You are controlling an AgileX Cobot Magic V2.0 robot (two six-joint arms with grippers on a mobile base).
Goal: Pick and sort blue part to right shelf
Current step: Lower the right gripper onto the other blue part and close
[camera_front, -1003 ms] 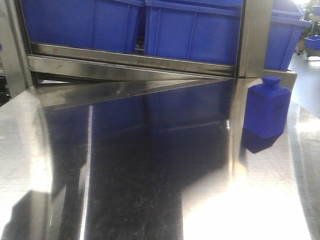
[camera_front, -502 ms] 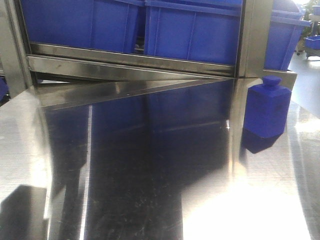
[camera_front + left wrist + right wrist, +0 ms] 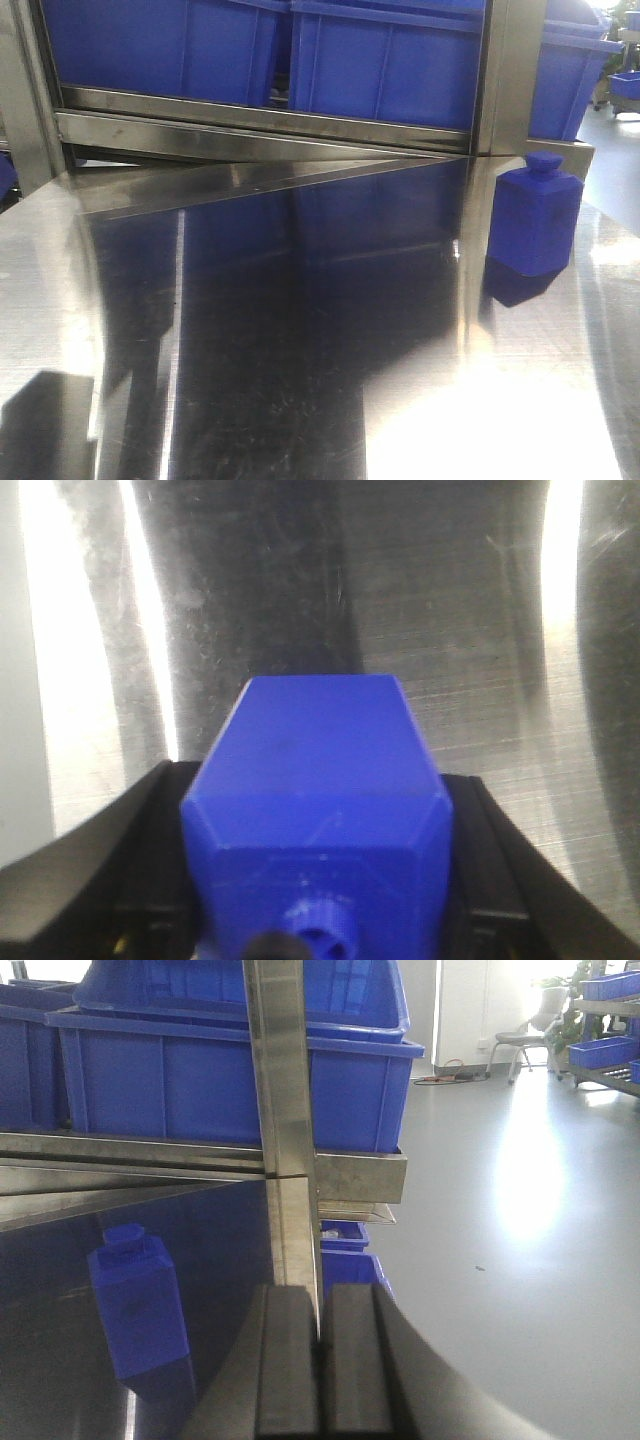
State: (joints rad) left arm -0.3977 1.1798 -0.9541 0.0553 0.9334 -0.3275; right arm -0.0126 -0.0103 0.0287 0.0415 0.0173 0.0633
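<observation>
Partly off-frame, seemingly knob-end: blue part

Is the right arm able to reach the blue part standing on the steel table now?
Probably yes. The blue part stands upright on the tabletop, left of the right gripper, with nothing between them. The jaws are shut, so they must open first.

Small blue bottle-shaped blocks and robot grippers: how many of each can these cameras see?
Small solid-blue bottle-shaped plastic blocks: 2 (standing block on steel tabletop; held block in left gripper)
Black two-fingered grippers: 2 (left gripper, right gripper)
Total: 4
</observation>
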